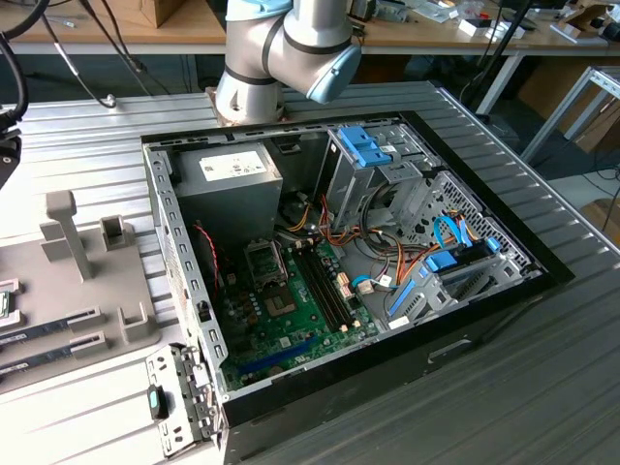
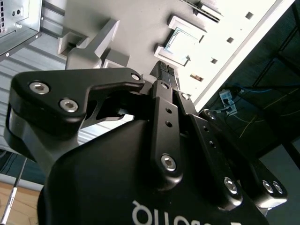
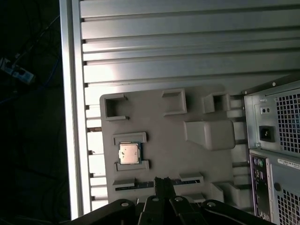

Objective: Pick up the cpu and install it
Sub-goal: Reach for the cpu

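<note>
The cpu (image 3: pixel 129 153) is a small silver-topped square with a thin green rim. It lies flat in a pocket of the grey fixture plate (image 3: pixel 168 122), and in the second wrist view the cpu (image 2: pixel 180 41) shows as a pale square in the same pocket. My gripper (image 3: pixel 163 182) hangs well above the plate, off to one side of the cpu and over a long slot. Its two black fingers (image 2: pixel 164 74) are pressed together with nothing between them. In the open computer case (image 1: pixel 387 378), the motherboard's cpu socket (image 1: pixel 263 260) stands with its frame lifted.
The grey fixture plate (image 1: pixel 87 291) sits on the ribbed metal table at the exterior view's left, with upright blocks and two long memory sticks (image 1: pixel 48 327). The case's back panel (image 3: pixel 276 154) borders the plate. The table edge (image 3: pixel 70 117) drops to dark floor with cables.
</note>
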Motion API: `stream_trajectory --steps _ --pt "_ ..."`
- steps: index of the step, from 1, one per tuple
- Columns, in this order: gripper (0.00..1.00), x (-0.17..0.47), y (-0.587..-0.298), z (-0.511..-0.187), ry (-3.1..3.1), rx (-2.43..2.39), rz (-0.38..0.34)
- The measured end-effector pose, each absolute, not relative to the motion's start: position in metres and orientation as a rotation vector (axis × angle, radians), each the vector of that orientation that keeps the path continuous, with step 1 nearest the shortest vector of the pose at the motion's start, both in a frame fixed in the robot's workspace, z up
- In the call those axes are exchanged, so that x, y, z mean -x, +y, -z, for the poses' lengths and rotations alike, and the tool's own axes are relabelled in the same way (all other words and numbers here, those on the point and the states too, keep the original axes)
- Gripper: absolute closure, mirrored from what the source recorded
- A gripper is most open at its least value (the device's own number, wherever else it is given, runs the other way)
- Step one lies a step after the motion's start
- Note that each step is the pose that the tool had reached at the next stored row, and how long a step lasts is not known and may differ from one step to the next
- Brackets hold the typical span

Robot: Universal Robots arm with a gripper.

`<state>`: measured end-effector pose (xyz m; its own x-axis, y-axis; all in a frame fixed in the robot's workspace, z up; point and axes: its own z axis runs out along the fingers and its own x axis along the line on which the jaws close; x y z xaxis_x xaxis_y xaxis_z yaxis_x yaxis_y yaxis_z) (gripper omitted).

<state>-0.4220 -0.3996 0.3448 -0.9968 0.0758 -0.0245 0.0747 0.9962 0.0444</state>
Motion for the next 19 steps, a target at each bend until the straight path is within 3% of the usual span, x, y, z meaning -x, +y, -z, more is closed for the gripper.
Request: stream_trajectory --steps 19 --pt "0.89 0.4238 -0.3980 -0.3374 3.113 -0.117 -0.068"
